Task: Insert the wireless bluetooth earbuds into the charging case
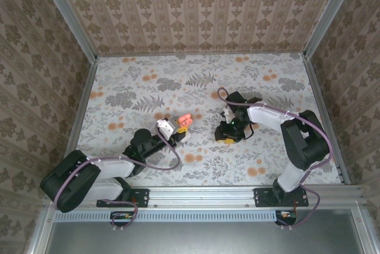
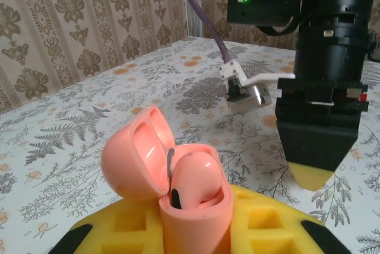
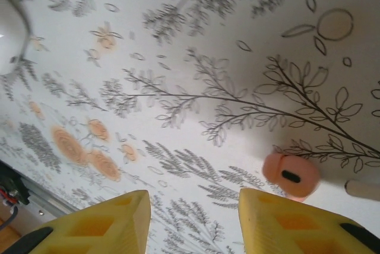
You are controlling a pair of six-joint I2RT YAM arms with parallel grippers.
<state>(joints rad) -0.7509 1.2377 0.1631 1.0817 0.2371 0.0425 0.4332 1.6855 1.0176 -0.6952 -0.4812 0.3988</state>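
Note:
The charging case [image 2: 193,218] is salmon-pink, not white. It stands upright between the yellow fingers of my left gripper [image 2: 196,233], which is shut on it. Its lid [image 2: 127,162] is hinged open to the left, and one pink earbud [image 2: 196,177] sits in the body. In the top view the case [image 1: 185,121] shows at the tip of the left gripper [image 1: 180,128]. A second pink earbud [image 3: 291,175] lies on the table just right of my right gripper [image 3: 193,200]. That gripper is open with only tablecloth between its fingers. It hangs fingers-down over the table [image 1: 228,135].
The floral tablecloth [image 1: 148,88] covers the table, with patterned walls on three sides. In the left wrist view the right arm [image 2: 323,76] with its white camera bracket [image 2: 249,88] stands close beyond the case. A metal rail [image 3: 35,206] shows at the right wrist view's lower left.

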